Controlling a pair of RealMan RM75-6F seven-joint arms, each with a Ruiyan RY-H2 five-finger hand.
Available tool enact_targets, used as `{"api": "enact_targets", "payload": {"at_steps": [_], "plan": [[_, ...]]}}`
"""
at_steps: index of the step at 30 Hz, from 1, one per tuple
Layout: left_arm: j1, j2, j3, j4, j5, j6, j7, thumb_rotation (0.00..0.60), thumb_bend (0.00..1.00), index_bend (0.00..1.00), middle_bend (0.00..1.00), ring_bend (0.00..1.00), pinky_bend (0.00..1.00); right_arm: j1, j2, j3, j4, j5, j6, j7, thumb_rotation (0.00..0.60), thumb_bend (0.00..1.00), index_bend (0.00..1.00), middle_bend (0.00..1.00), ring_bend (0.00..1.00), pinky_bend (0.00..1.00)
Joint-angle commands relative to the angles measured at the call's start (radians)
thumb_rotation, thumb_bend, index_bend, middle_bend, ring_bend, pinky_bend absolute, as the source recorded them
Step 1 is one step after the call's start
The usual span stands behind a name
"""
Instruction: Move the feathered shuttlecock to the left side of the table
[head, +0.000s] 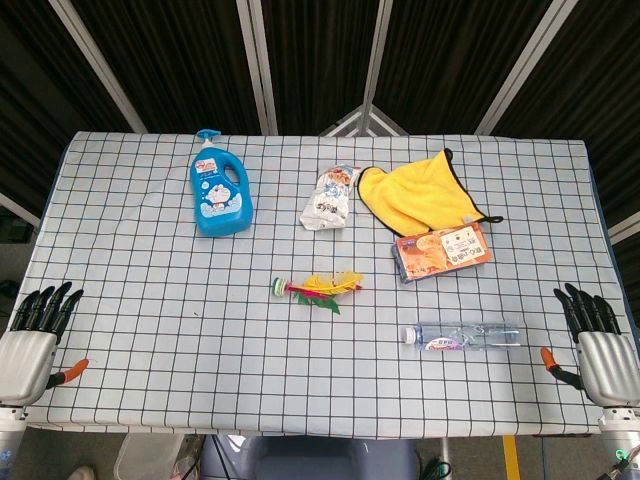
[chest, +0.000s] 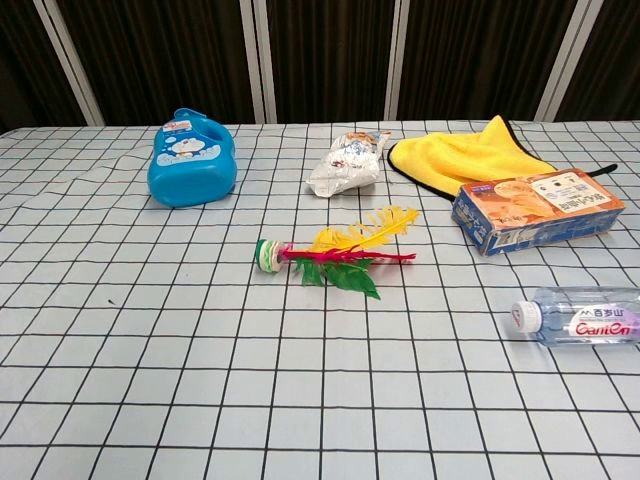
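Both hands rest at the near table corners, the left hand (head: 35, 335) and right hand (head: 597, 340) each empty with fingers spread. Mid-table lies the feathered shuttlecock (chest: 335, 255) on its side on the checked cloth (head: 150, 290), apart from the water bottle (chest: 580, 316), box (chest: 535, 208), yellow towel (chest: 465, 155) and blue jug (chest: 190, 160).

Each robot hand (head: 35, 335) (head: 598, 340): silver palm, black fingers, orange-tipped thumb.

Tablecloth (chest: 120, 330): matt checked fabric. Detergent bottle (chest: 190, 158): glossy blue plastic. Towel (chest: 460, 160): soft yellow cloth. Water bottle (chest: 580, 316): clear smooth plastic. Box (chest: 535, 210): printed cardboard. Shuttlecock (chest: 335, 256): coloured feathers.
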Motion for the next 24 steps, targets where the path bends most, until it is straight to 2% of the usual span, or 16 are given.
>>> {"api": "enact_targets", "payload": {"at_steps": [1, 17, 24], "plan": [[0.0, 0.001, 0.0, 0.0, -0.001, -0.002, 0.001, 0.6, 0.07, 0.0, 0.0, 0.0, 0.0, 0.0, 0.0, 0.0, 0.0, -0.001, 0.001, 0.0, 0.6, 0.39, 0.0, 0.0, 0.0, 0.0], [-0.033, 0.01, 0.004, -0.005, 0.04, -0.043, 0.009, 0.6, 0.07, 0.0, 0.0, 0.0, 0.0, 0.007, -0.007, 0.0, -0.003, -0.004, -0.008, 0.0, 0.6, 0.39, 0.0, 0.0, 0.0, 0.0], [-0.179, 0.035, -0.044, -0.049, 0.113, -0.184, 0.047, 0.6, 0.1, 0.0, 0.0, 0.0, 0.0, 0.011, -0.007, 0.003, -0.005, 0.003, -0.016, 0.014, 0.6, 0.39, 0.0, 0.0, 0.0, 0.0]]}}
